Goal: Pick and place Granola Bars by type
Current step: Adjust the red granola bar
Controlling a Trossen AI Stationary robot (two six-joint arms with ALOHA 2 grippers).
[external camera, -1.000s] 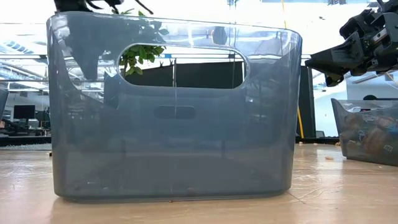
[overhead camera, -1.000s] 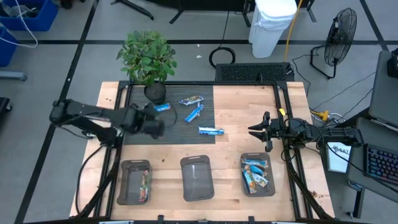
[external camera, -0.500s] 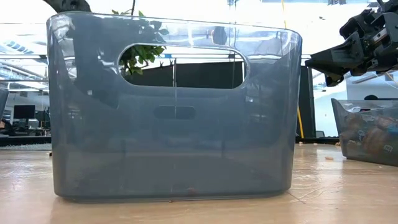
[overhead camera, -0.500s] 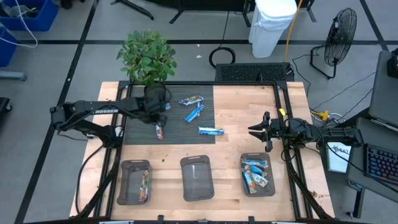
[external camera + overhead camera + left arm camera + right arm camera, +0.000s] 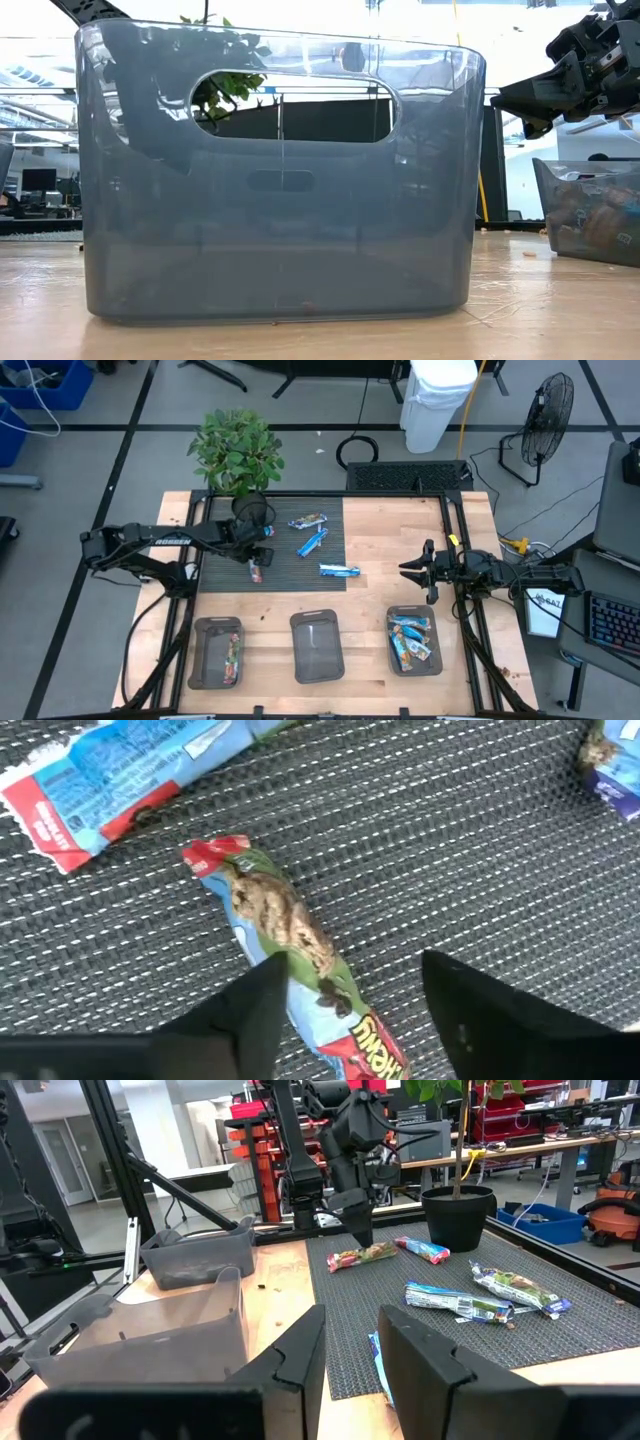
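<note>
With its fingers spread wide astride the red bar (image 5: 290,990) on the mat, the left claw (image 5: 350,1010) could close skewed and flick it off.

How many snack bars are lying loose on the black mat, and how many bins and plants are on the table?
Loose bars on the black mat: 5
Clear bins: 3
Potted plant: 1
Total: 9
The bars already inside the bins are too jumbled to count.
</note>
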